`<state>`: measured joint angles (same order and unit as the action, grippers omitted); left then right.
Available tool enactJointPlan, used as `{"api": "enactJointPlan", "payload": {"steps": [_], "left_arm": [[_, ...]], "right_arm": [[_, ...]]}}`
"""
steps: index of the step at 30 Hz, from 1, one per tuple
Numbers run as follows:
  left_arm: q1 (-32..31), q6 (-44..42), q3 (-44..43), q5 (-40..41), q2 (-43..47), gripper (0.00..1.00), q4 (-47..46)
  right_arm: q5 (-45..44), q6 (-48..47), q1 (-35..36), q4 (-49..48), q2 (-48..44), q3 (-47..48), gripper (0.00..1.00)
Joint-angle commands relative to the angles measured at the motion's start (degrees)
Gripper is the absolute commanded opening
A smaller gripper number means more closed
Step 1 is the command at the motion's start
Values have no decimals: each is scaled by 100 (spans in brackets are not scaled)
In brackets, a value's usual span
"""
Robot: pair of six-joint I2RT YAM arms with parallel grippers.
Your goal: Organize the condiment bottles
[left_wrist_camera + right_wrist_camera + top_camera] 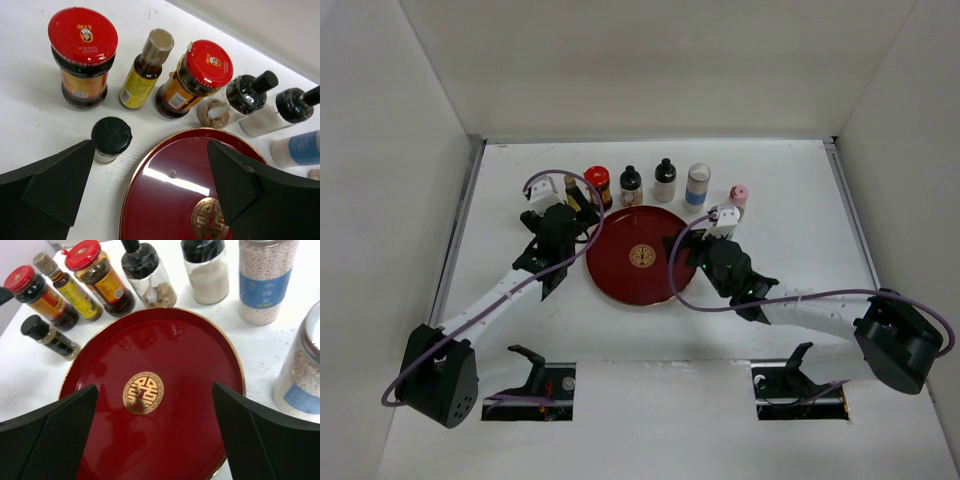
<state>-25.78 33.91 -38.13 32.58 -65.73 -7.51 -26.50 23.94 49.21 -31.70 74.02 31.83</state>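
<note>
The condiment bottles stand in a row behind the dark-red plate [642, 257]: a red-lidded jar [597, 180], a black-capped dark jar [631, 182], a white-bodied bottle [665, 178], a white-and-blue cylinder [698, 184] and a pink-capped bottle [739, 196]. The left wrist view shows two red-lidded jars [83, 55] [197, 77], a yellowish bottle [145, 70] and a small black-capped bottle [110, 139] upright by the plate's left rim. My left gripper [150, 185] is open and empty over the plate's left edge. My right gripper [155, 425] is open and empty over the plate [150, 390].
White walls close in the table on the left, back and right. The row of bottles stands close to the plate's far rim [165, 310]. A clear jar with a blue label [302, 370] stands just right of my right gripper.
</note>
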Motion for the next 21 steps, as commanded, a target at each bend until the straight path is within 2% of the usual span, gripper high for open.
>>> {"api": "enactJointPlan", "payload": {"steps": [1, 3, 6, 7, 9, 13, 14, 16, 17, 19, 21], "left_arm": [[104, -130, -81, 56, 175, 100, -532], [130, -297, -151, 108, 131, 100, -594], [166, -385, -177, 275, 78, 100, -620], [174, -403, -195, 293, 78, 100, -620], [183, -455, -186, 214, 70, 100, -655], [236, -569, -55, 179, 174, 98, -910], [219, -639, -19, 187, 236, 88, -945], [166, -798, 33, 293, 315, 48, -911], [166, -842, 51, 310, 316, 38, -849], [139, -825, 8, 302, 281, 37, -499], [69, -842, -10, 337, 228, 49, -217]], "right_arm": [[277, 93, 49, -380, 25, 218, 89], [303, 93, 49, -407, -36, 174, 58], [268, 93, 49, -319, -203, 148, 28], [260, 110, 49, -293, -273, 121, 19], [277, 189, 32, -205, -326, 104, 11], [251, 216, 14, 33, -318, 191, 12], [251, 233, -4, 41, -283, 192, 13], [286, 207, -30, 94, -239, 235, 15], [277, 190, -13, 103, -230, 244, 16], [295, 181, -21, 94, -204, 244, 16], [303, 181, -30, 120, -186, 262, 17]]}}
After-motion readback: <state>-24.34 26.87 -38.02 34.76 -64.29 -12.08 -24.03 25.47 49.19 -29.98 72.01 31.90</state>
